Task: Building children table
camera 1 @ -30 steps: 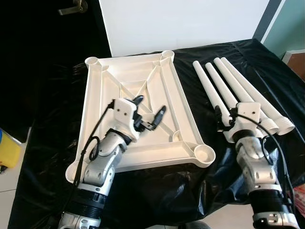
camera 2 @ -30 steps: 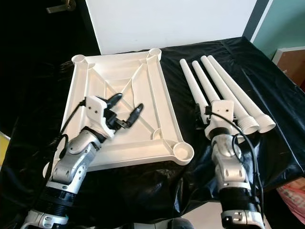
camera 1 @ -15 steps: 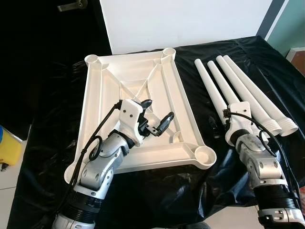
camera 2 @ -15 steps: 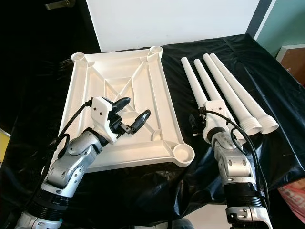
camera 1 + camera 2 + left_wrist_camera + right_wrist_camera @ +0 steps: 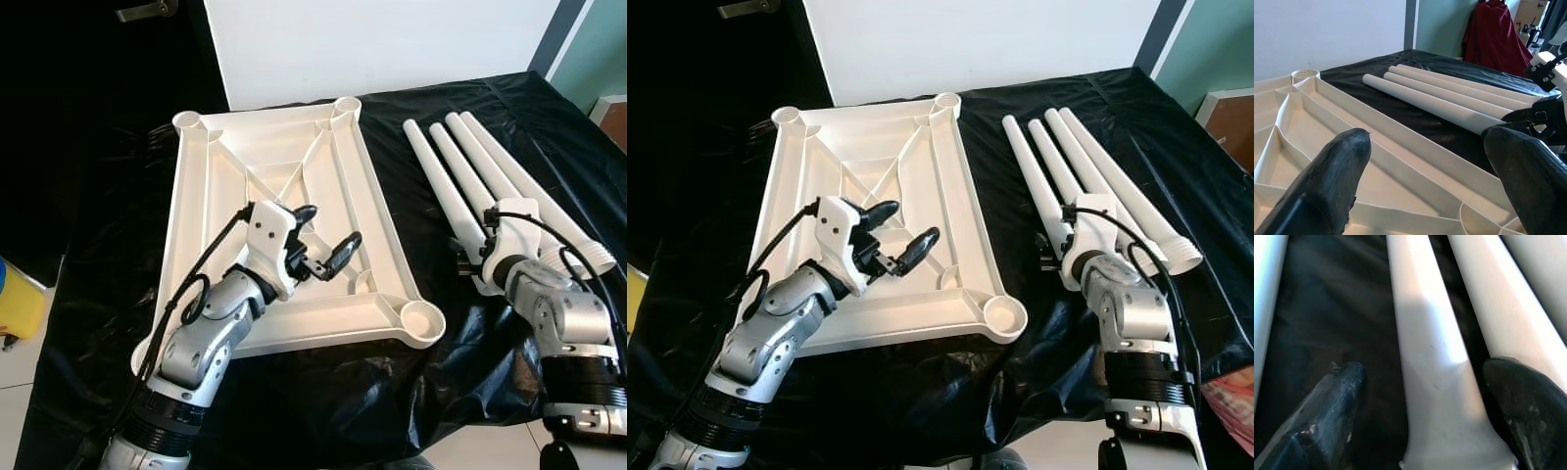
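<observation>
left pincer (image 5: 323,238) spread above upturned white plastic tabletop (image 5: 211,196); right pincer (image 5: 1422,396) spread, straddling one white tapered leg (image 5: 1425,347) | wrist view reveals straddle

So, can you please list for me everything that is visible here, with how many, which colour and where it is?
Table top: one, white, lying upside down on the black sheet, its ribs and corner sockets facing up.
Table legs: four, white, side by side on the sheet to the right of the table top.
Black sheet: one, black and glossy, covering the work surface.
White panel: one, white, standing behind the work surface.
Yellow object: one, yellow, at the far left edge; too cut off to identify.
Left claw: one, black fingers, open, above the table top.
Right claw: one, black fingers, open, astride the wide end of one leg.
</observation>
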Controlling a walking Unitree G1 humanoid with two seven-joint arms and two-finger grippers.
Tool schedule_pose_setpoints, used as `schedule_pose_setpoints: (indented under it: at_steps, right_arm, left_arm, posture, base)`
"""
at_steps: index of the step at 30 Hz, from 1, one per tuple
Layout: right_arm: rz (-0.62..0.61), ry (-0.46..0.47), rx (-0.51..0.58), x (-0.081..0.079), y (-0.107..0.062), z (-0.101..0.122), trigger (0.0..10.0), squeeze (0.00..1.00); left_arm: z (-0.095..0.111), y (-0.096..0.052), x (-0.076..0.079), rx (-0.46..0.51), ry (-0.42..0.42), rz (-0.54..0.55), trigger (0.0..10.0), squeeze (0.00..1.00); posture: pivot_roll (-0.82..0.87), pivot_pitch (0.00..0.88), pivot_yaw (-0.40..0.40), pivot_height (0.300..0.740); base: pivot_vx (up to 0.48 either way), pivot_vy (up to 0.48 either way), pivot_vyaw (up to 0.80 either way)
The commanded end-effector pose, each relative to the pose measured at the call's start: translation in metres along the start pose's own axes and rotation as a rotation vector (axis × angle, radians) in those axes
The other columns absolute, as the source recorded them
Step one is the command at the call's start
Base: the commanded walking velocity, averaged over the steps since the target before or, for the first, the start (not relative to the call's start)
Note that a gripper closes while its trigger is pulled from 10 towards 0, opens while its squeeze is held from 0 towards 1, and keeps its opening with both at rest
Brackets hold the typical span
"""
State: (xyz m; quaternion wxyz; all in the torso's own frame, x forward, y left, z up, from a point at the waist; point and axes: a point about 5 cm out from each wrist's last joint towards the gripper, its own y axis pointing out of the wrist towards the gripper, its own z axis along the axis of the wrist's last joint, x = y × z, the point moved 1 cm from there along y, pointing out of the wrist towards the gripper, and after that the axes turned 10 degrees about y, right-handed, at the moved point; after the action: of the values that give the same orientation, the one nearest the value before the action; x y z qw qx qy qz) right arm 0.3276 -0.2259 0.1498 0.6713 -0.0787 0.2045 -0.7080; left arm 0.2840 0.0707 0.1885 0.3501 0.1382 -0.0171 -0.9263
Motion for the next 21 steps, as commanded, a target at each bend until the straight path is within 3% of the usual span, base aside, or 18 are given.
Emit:
schedule_pose_setpoints:
  at_steps: [1,5,11,12,17,21]
  right_arm:
    - [-0.012,0.045,-0.091,0.004,0.000,-0.009,10.0,0.00]
    - [-0.013,0.066,-0.200,0.006,-0.002,-0.018,10.0,0.00]
    - [-0.031,0.041,-0.250,0.010,-0.001,-0.023,10.0,0.00]
    - [-0.032,0.039,-0.267,0.010,0.000,-0.025,0.0,0.00]
    - [-0.024,0.015,-0.259,0.008,-0.001,-0.026,0.0,0.00]
    - [-0.001,0.027,-0.156,-0.004,0.001,-0.025,0.0,0.00]
  left_arm:
    - [0.004,0.001,0.013,0.022,0.002,-0.156,10.0,0.00]
    - [0.004,0.000,0.013,0.017,-0.019,-0.152,10.0,0.00]
    - [0.004,0.001,0.011,0.015,-0.032,-0.141,10.0,0.00]
    - [0.005,0.001,0.010,0.017,-0.036,-0.134,10.0,0.00]
    - [0.006,0.003,0.007,0.022,-0.042,-0.112,10.0,0.00]
    - [0.004,0.008,-0.003,0.010,-0.055,-0.055,10.0,0.00]
  posture:
    - [-0.04,0.123,0.017,0.740]
    - [-0.03,0.120,0.015,0.740]
    - [-0.04,0.120,0.014,0.740]
    - [-0.03,0.123,0.011,0.740]
    - [-0.03,0.124,0.007,0.740]
    - [-0.02,0.123,0.004,0.740]
  base:
    - [0.000,0.000,0.00]
    - [0.000,0.000,0.00]
    - [0.000,0.000,0.00]
    - [0.000,0.000,0.00]
    - [0.000,0.000,0.00]
    - [0.000,0.000,0.00]
